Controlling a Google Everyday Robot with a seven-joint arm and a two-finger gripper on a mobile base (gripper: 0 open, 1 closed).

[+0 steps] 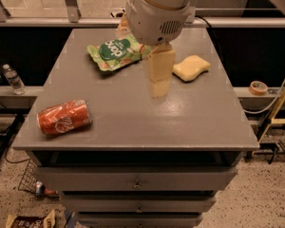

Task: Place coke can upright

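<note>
Coke can [64,117] is seen lying sideways, axis left-right, well left of the gripper [159,90]; whether that is open cannot be told.

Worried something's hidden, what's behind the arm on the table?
A green snack bag, its right edge covered by the arm; anything further behind is hidden. The end effector hangs over the table, far from the coke can.

coke can [64,117] – 1 | green snack bag [116,51] – 1 | yellow sponge [191,67] – 1 | claw [160,87] – 1, over table [204,127] middle
</note>
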